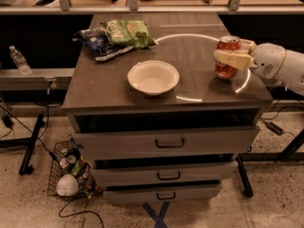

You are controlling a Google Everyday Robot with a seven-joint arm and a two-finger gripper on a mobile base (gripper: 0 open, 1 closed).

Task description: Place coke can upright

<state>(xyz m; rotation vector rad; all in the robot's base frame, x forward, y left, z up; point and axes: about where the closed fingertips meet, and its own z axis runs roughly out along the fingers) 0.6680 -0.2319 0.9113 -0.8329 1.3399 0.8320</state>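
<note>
The red coke can (227,68) stands upright on the right side of the cabinet top (114,84), silver rim up. My gripper (231,56) reaches in from the right edge of the view, and its cream fingers (232,59) are closed around the can's upper half. The white arm behind it runs off the right edge. The can's base is at the tabletop; I cannot tell whether it rests on it or hangs just above it.
A white bowl (153,77) sits mid-table, left of the can. A green chip bag (127,32) and a blue chip bag (98,44) lie at the back left. Drawers (166,141) front the cabinet. A wire basket of cans (71,172) stands on the floor.
</note>
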